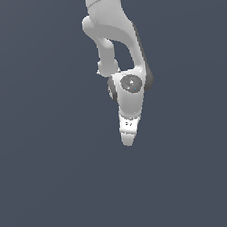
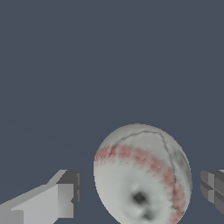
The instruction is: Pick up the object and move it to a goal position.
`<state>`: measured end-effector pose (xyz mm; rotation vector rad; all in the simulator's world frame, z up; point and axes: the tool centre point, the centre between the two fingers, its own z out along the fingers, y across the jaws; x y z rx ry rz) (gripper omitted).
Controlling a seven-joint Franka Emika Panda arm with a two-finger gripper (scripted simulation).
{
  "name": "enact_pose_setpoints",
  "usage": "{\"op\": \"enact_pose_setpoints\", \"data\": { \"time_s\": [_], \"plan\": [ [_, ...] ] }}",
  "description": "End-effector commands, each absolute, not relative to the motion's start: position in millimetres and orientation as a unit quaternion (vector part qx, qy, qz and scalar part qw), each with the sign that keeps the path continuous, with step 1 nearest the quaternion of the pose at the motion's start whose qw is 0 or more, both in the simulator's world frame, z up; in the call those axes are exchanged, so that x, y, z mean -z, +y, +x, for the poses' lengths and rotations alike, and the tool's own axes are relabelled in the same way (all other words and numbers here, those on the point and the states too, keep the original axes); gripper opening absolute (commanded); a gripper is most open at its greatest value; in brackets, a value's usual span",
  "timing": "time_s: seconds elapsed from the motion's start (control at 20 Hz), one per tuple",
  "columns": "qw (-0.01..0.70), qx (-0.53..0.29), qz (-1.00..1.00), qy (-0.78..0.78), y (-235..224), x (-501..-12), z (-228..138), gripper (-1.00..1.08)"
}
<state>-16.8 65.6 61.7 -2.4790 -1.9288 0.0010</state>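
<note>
In the wrist view the object, an off-white ball [image 2: 142, 175] with red stitching, sits between my two fingers. One grey finger [image 2: 65, 199] stands off one side of it and the other finger [image 2: 212, 192] off the opposite side, each with a narrow gap to the ball. My gripper [image 2: 140, 194] is open around the ball without touching it. In the exterior view the gripper [image 1: 128, 139] points down from the white arm, and the ball is hidden behind the hand there.
A flat dark blue-grey surface [image 1: 53, 182] fills both views. The white arm [image 1: 113, 30] comes down from the top of the exterior view. No other objects show.
</note>
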Motion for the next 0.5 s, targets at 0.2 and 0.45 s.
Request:
{"op": "enact_pose_setpoints", "data": {
  "time_s": [0.2,0.45],
  "plan": [
    [0.000,0.000,-0.789,-0.614,65.4,-47.6,-15.8,1.00],
    [0.000,0.000,-0.789,-0.614,65.4,-47.6,-15.8,-1.00]
  ]
}}
